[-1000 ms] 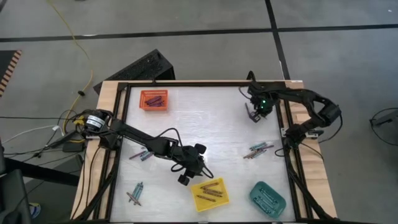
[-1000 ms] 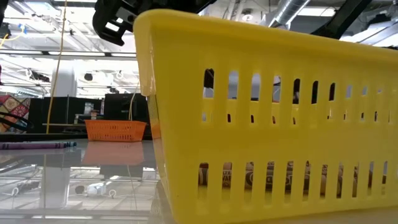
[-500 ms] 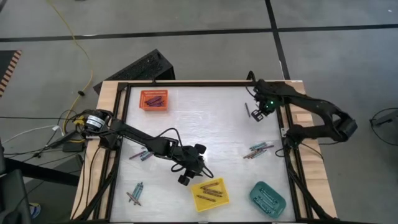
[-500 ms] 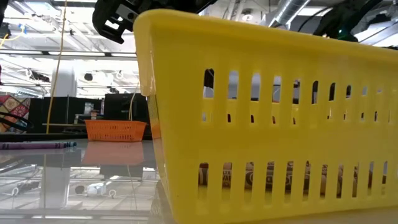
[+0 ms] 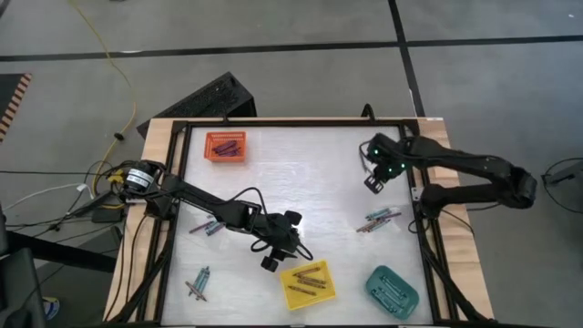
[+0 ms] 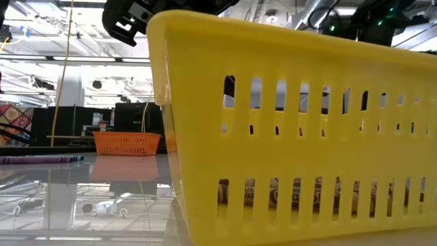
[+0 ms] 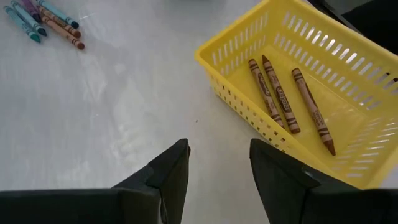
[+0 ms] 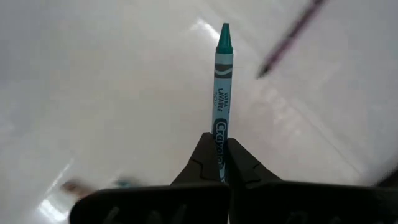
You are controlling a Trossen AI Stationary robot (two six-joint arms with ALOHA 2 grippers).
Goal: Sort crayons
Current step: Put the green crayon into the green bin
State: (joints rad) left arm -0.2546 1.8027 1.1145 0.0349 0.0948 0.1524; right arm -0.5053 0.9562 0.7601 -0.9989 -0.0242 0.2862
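Observation:
My right gripper [image 5: 372, 182] hangs over the far right of the table, shut on a teal crayon [image 8: 222, 93] whose tip points away past the fingers. My left gripper [image 5: 270, 262] stands open just left of the yellow tray [image 5: 307, 283], its fingers [image 7: 174, 171] apart over bare table. Four brown crayons [image 7: 283, 102] lie on the floor of the yellow tray [image 7: 348, 74]. Loose crayons lie flat on the table in small heaps at the right [image 5: 378, 220], the left [image 5: 205, 227] and the near left [image 5: 197, 284]. My right gripper pinches the teal crayon's middle between its two fingertips. The crayon runs on along the fingers and sticks out beyond them, tip foremost. The fingers slant steeply down from above. The crayon is clear of the table.
An orange tray [image 5: 225, 146] with crayons stands at the far left, a teal tray [image 5: 392, 290] at the near right. A raised dark frame [image 5: 426, 246] borders the table. In the low view the yellow tray [image 6: 293, 137] fills most of the picture.
My right gripper, shut on the teal crayon, has risen over the far right of the table and come a little toward the near edge, while its arm has swung out to the right. The crayon has gone with it, clear of the table.

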